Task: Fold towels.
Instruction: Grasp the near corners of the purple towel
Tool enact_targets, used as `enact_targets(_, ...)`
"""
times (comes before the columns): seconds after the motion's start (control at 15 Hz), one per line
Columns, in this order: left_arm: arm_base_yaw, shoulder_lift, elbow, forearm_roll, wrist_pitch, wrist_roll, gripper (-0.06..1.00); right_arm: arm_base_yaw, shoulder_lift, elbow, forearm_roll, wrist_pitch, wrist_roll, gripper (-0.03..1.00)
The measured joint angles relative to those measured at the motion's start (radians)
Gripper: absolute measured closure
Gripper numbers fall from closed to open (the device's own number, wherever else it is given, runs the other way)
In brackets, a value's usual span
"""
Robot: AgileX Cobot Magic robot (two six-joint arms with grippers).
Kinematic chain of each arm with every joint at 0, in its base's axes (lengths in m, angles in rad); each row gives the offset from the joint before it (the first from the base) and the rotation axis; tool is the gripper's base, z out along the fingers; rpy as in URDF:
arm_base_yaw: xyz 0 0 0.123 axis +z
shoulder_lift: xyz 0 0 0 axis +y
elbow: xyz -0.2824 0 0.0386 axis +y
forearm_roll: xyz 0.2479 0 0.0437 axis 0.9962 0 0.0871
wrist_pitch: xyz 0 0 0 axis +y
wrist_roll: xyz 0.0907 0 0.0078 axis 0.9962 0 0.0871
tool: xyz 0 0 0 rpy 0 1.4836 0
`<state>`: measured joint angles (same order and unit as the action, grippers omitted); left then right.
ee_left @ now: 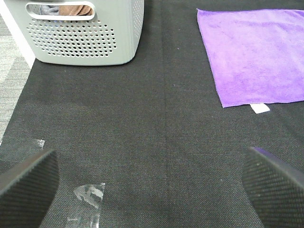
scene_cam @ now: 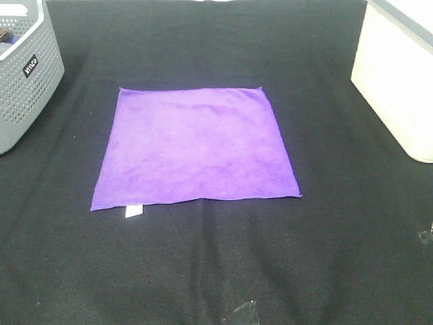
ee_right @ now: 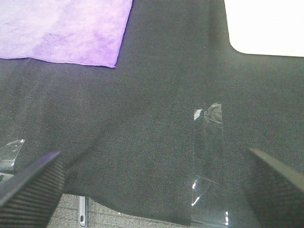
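From the high camera I record the purple towel [scene_cam: 196,145] lying flat and unfolded in the middle of the black bench [scene_cam: 325,257], its white tag [scene_cam: 133,211] at the near left corner, with a grey basket [scene_cam: 27,74] at the far left and a white box [scene_cam: 396,81] at the far right, both apart from it. In the left wrist view I note the left pincer [ee_left: 152,185] released, jaws wide and gripping nothing, a scrap of clear tape [ee_left: 88,197] near one finger, the towel well ahead. In the right wrist view the right pincer [ee_right: 152,187] is likewise released, a strip of clear tape [ee_right: 209,161] on the bench between its fingers, the towel's corner well ahead.
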<state>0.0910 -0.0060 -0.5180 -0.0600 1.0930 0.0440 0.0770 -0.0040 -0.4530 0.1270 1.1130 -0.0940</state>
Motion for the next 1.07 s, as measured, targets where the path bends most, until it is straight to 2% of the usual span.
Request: enact_targets(1.07,0.0,0.0,0.0,0.0,0.0,0.0,-0.05,0.0,0.0,0.0,-0.002,0.0,0.0,0.01)
